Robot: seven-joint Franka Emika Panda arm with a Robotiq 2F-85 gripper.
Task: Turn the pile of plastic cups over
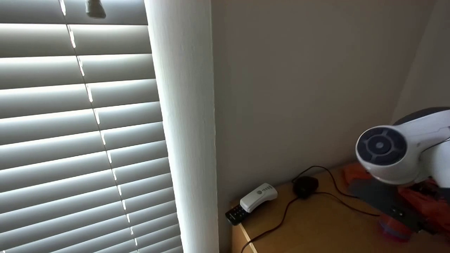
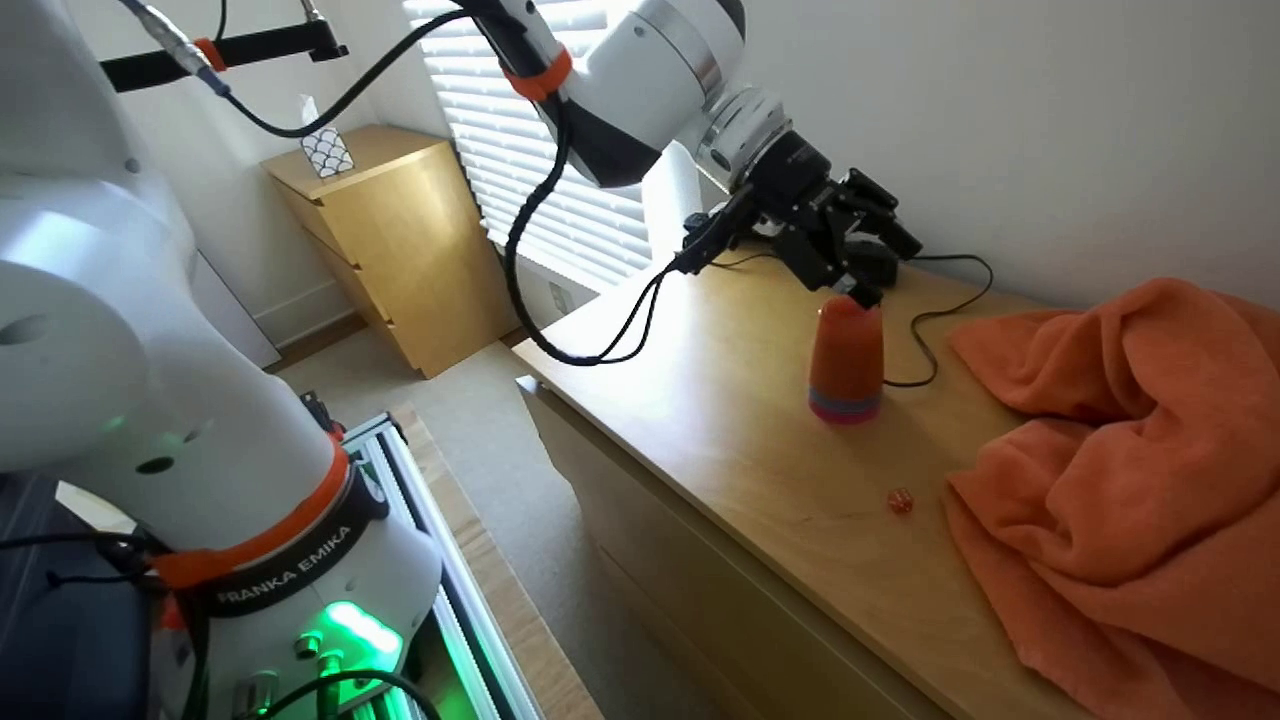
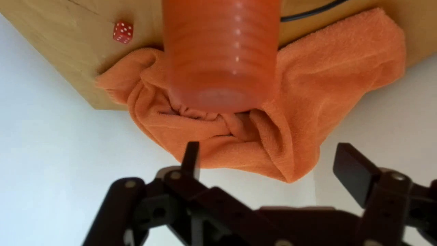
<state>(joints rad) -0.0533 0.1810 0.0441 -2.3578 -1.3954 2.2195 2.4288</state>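
Observation:
The pile of nested orange plastic cups (image 2: 846, 350) stands upside down on the wooden dresser top, closed bottom up. Pink and blue rims show at its lower end. In an exterior view, part of the pile (image 1: 395, 228) shows below the arm. In the wrist view the pile (image 3: 222, 58) fills the top middle, beyond the fingertips, its closed end facing the gripper. My gripper (image 3: 268, 147) is open with nothing between its fingers. In an exterior view the gripper (image 2: 882, 268) is tilted above the pile, one fingertip close to its top; I cannot tell whether they touch.
A crumpled orange towel (image 2: 1130, 480) lies beside the cups, near a small red die (image 2: 900, 501). A black cable runs behind the cups from a black adapter (image 1: 305, 186). A white remote (image 1: 258, 197) lies by the wall. The dresser's front edge (image 2: 700, 520) faces the robot base.

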